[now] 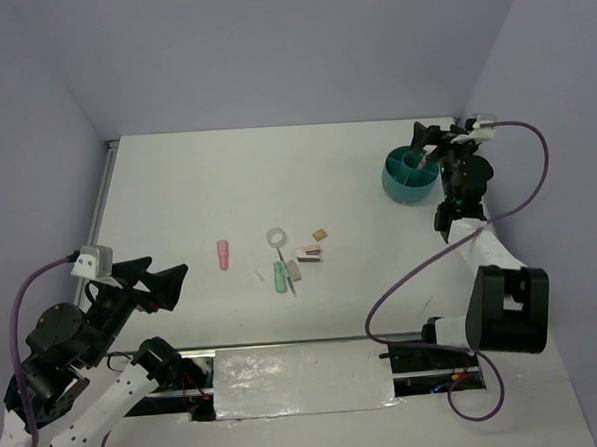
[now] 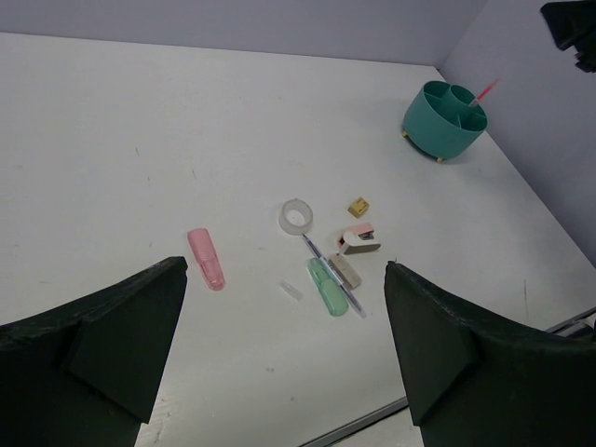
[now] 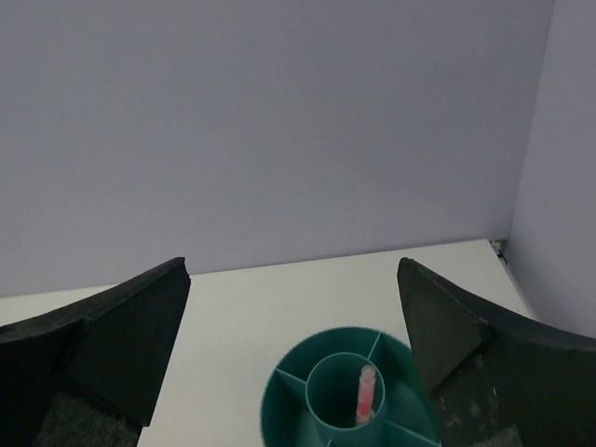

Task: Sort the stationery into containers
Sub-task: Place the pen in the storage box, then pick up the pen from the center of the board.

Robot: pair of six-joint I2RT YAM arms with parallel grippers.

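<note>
Right pincer (image 3: 291,265) wide open, empty, above organiser (image 3: 279,396) far right; pen (image 3: 363,396) stands in centre tube. Rise straight, avoid snagging pen. Left pincer (image 2: 285,270) open, empty; mint stub (image 2: 328,289), others lie mid desk (image 2: 140,121)

Table (image 1: 276,175): white and matt; a few faint marks are seen on it in the left wrist view.
Walls (image 1: 269,45): pale lilac, plain — the table is enclosed by them at the back and both sides.
Rail (image 1: 104,194): grey metal, laid along the left table edge.
Sheet (image 1: 302,379): shiny, silvery — laid flat at the near edge.
</note>
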